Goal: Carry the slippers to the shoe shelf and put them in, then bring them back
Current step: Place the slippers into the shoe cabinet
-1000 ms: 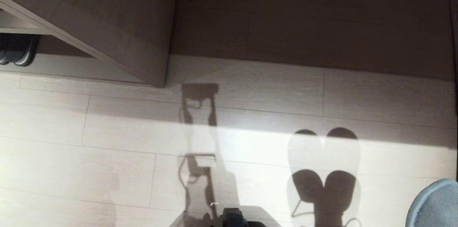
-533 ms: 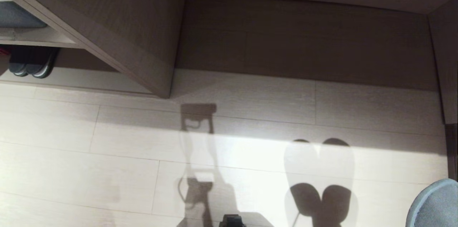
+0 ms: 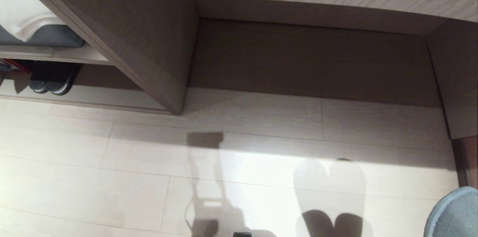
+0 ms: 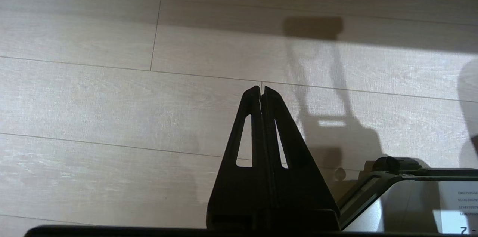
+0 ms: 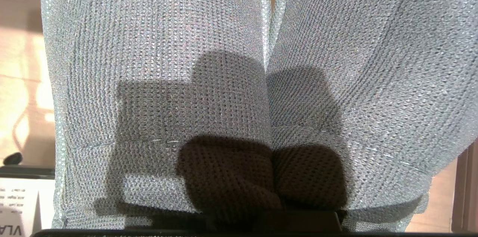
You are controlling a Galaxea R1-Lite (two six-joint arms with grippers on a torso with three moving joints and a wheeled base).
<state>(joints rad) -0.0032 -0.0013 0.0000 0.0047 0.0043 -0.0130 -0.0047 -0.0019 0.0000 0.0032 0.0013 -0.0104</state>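
The slippers [image 5: 157, 61] are a blue-grey knit pair hanging side by side and filling the right wrist view. One rounded toe of the slippers [image 3: 453, 212] shows at the bottom right corner of the head view, above the floor. My right gripper is shut on them, its fingers hidden under the fabric. The shoe shelf [image 3: 313, 61] stands ahead, a pale wood cubby with an empty wide bay and a slanting divider panel [image 3: 149, 54]. My left gripper [image 4: 261, 89] is shut with nothing in it, over bare floor.
A dark pair of shoes [image 3: 52, 78] sits in the bay left of the divider, under a shelf bearing a grey thing [image 3: 44, 37] and white cloth [image 3: 18, 12]. A dark post [image 3: 465, 162] flanks the cubby's right side. My base [image 4: 410, 192] lies low beside the left gripper.
The whole head view has shifted downward, so the camera has tilted up: the cubby's top board and the left shelf now show. The slipper toe stays in the bottom right corner.
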